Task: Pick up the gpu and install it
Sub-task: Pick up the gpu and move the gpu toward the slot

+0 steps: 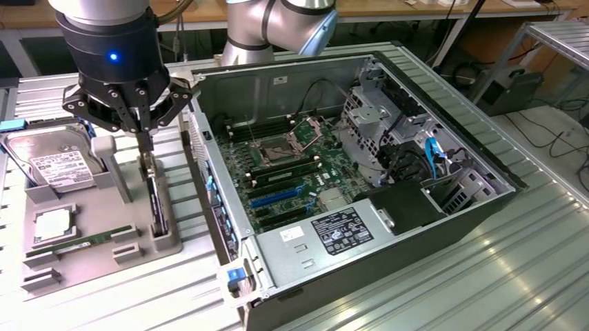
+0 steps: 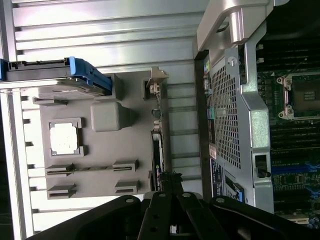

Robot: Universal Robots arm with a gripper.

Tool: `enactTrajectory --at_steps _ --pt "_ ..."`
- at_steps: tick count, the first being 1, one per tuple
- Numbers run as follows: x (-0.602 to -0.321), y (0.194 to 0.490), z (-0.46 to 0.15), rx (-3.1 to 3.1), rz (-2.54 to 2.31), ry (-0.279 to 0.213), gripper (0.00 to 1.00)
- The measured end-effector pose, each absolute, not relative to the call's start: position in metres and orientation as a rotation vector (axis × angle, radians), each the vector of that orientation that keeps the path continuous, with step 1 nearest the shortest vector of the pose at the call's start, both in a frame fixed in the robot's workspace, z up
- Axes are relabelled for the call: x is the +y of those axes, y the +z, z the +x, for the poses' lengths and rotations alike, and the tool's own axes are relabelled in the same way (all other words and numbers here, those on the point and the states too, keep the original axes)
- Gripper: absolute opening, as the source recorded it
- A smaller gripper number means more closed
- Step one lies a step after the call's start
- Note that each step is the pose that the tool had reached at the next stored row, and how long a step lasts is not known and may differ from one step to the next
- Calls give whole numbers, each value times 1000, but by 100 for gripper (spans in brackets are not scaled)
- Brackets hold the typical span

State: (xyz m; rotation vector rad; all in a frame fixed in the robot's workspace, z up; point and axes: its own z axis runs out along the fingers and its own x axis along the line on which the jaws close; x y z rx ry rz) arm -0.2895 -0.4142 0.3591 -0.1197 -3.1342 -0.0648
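exterior view: a grey tray (image 1: pixel 92 267) lies just beside the open case (image 1: pixel 267 86), on the exterior view's left of it. the hard drive (image 1: pixel 57 167) stands in the tray's slot farthest from the case. a cpu (image 1: pixel 54 224) lies flat in a pocket of the tray, and a memory stick (image 1: pixel 78 243) sits between small blocks next to it. the gpu (image 1: pixel 158 207) stands on edge in the tray's slot nearest the case. the gripper (image 1: pixel 145 148) is over that slot, fingers drawn narrow and pinching the gpu's top edge. a motherboard (image 1: pixel 285 172) lies inside the case.

wrist view: the gripper (image 2: pixel 167 176) meets the thin edge of the gpu (image 2: pixel 157 145), which sits in the tray (image 2: pixel 100 150) along the side next to the case (image 2: pixel 225 115). the hard drive (image 2: pixel 80 75), cpu (image 2: pixel 64 137) and memory stick (image 2: pixel 90 168) fill the tray's other pockets. the motherboard (image 2: pixel 295 125) shows within the case.
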Motion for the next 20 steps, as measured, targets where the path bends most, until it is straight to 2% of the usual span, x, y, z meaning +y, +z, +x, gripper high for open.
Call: enactTrajectory --at_steps 1,3,5,6,7,8,20 --pt "-414 359 -289 -3134 -120 -65 11" --pt "-414 359 -289 -3134 -120 -65 24" --pt "-414 359 -289 -3134 -120 -65 24" --pt "-414 359 -290 -3134 -120 -65 30" --pt "-414 358 -290 -3134 -120 -65 30" --pt "-414 356 -290 -3134 -120 -65 36" --pt "-414 331 -292 -3134 -119 -65 36"
